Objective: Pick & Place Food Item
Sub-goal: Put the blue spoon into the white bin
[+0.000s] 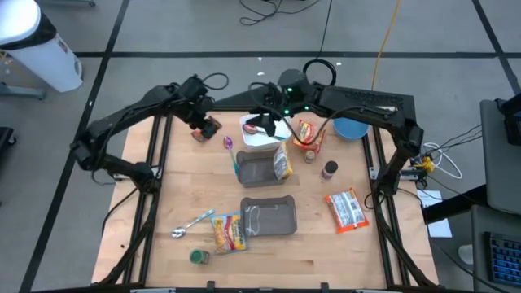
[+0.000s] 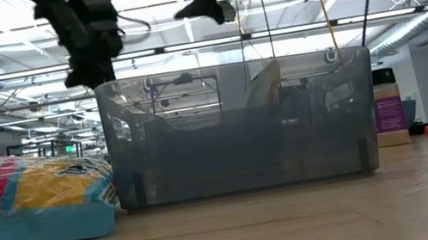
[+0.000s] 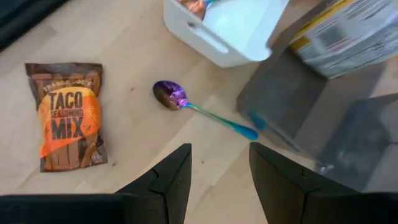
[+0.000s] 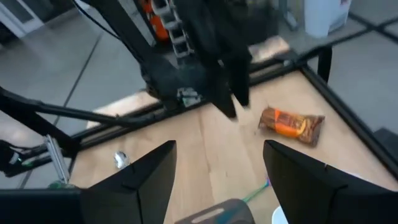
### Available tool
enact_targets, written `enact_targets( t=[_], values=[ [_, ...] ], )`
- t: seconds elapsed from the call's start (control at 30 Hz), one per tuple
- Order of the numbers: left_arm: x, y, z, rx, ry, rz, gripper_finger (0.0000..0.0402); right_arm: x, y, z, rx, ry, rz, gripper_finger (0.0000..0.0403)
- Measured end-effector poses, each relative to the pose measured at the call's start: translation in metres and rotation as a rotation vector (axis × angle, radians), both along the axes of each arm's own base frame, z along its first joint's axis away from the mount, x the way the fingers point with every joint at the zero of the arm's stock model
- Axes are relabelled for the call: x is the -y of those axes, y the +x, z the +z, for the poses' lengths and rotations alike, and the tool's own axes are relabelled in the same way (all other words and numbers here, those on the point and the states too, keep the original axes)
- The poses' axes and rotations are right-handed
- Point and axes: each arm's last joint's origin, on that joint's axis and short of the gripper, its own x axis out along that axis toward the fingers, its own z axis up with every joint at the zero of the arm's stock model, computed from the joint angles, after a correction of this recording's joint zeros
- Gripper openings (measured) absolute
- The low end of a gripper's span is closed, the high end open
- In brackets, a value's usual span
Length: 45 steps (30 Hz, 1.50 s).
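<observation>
Right gripper (image 1: 262, 124) hangs spread and empty over the white bin (image 1: 259, 140); something seems to lie inside, hard to tell. Left gripper (image 3: 219, 163), parted and empty, hovers by the taco mix (image 3: 69, 115), unpicked on the table.

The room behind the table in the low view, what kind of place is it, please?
Probably a lab or workshop in an industrial hall, not a home. The low view shows an open ceiling with pipes and strip lights, the high view shows cables on a taped floor, and the wooden table sits in a metal frame.
</observation>
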Motion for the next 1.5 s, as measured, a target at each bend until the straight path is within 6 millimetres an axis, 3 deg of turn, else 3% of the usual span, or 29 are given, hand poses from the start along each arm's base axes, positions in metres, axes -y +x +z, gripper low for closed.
enact_targets(
  t=[0.1, 0.27, 0.5, 0.67, 0.9, 1.27, 1.5],
  values=[
    [-0.009, 0.011, -0.015, -0.031, -0.012, -0.031, 0.0168, -0.003, -0.015, 0.0, 0.053, 0.006, -0.019, 0.0235],
    [-0.021, 0.023, -0.037, -0.073, -0.032, -0.07, 0.0168, -0.012, -0.047, -0.022, 0.183, 0.085, -0.091, 0.0232],
    [-0.041, 0.033, -0.067, -0.109, -0.071, -0.067, 0.0168, -0.03, -0.097, -0.074, 0.314, 0.25, -0.262, 0.0221],
    [-0.054, 0.033, -0.088, -0.14, -0.143, -0.035, 0.0168, -0.04, -0.12, -0.098, 0.382, 0.369, -0.277, 0.0214],
    [-0.066, 0.036, -0.103, -0.134, -0.143, -0.017, 0.0168, -0.043, -0.124, -0.101, 0.409, 0.382, -0.271, 0.0207],
    [-0.081, 0.042, -0.109, -0.134, -0.19, 0.078, 0.0168, -0.043, -0.124, -0.099, 0.423, 0.36, -0.264, 0.0207],
    [-0.09, 0.052, -0.117, -0.213, -0.24, 0.032, 0.0168, -0.043, -0.124, -0.099, 0.424, 0.359, -0.264, 0.0205]
  ],
)
